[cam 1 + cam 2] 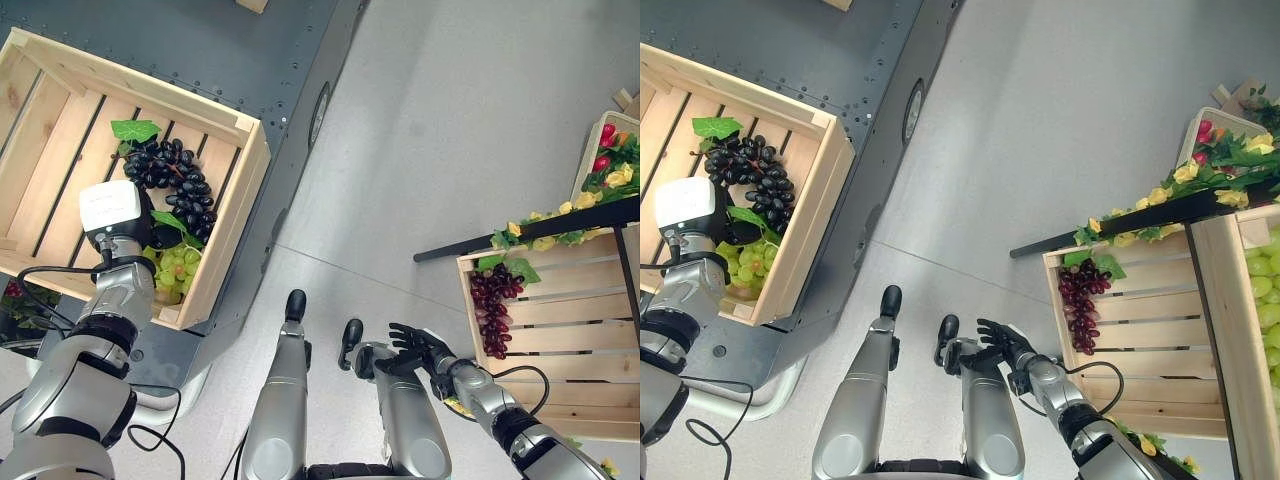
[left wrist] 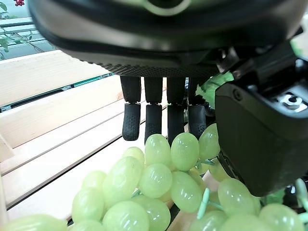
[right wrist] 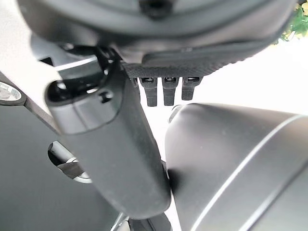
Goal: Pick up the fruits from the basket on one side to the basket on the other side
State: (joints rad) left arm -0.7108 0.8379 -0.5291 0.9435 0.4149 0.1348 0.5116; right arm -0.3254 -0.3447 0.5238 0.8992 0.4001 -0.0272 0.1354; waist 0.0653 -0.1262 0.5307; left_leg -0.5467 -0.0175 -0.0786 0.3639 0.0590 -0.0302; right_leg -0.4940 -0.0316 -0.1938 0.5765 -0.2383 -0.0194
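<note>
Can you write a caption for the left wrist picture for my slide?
The left hand hangs just above green grapes in the wooden crate.

Light: bright, even, diffuse in the head views.
Shadows: soft and faint on the grey floor [image 1: 470,130].
Glare: washed-out white background in the right wrist view.
Focus: close green grapes [image 2: 159,187] slightly soft in the left wrist view.

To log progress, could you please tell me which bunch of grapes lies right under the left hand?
The green bunch in the left crate's near corner; the left hand hovers over it. The dark bunch lies beyond.
</note>
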